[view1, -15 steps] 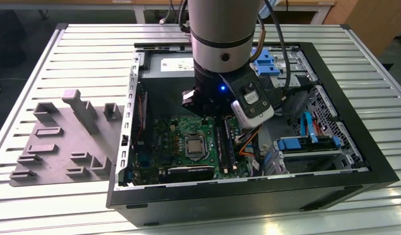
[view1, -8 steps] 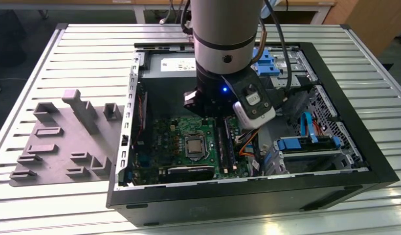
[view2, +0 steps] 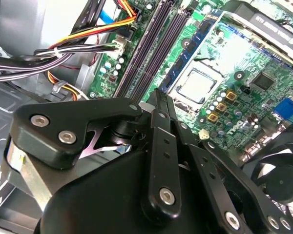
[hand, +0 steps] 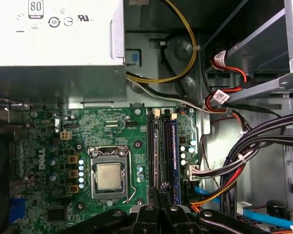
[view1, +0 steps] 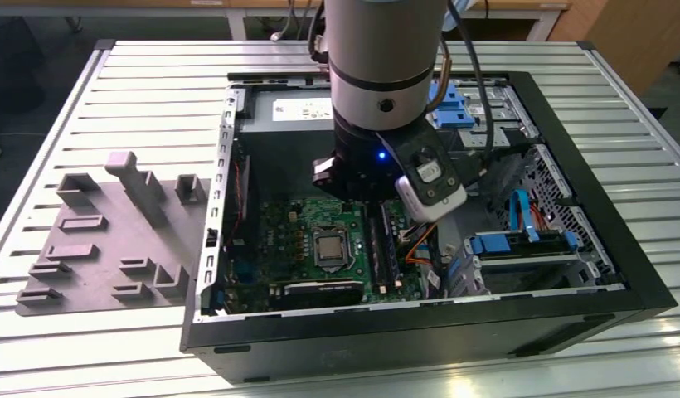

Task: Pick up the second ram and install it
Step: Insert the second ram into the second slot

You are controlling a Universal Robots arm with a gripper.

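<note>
Sitting at the exterior view's left, the grey moulded tray [view1: 52, 290] shows bare raised blocks, well apart from the work. Next comes the open computer case [view1: 221, 207], lying on its side so the green motherboard [view1: 279, 240] faces up for a straight reach from above. The processor socket [view1: 330, 246] sits mid-board, and just to the right run the long black memory slots [hand: 152, 146]. A dark stick stands on edge among them, and I take it for the second ram [hand: 161, 151], lined up with its slot. I cannot tell if it is fully seated.

The gripper [view2: 157, 95] hangs right over the far end of that stick. Its fingers [view2: 158, 146] are drawn narrow, no clear gap between the tips. Whether they pinch the stick or merely bear on it, I cannot tell.

Room is tight. A bluish stick [hand: 174, 156] stands just beside it, bundled cables [hand: 234, 165] crowd the right, and the drive bay [view1: 517, 249] and case wall close in beyond.
</note>
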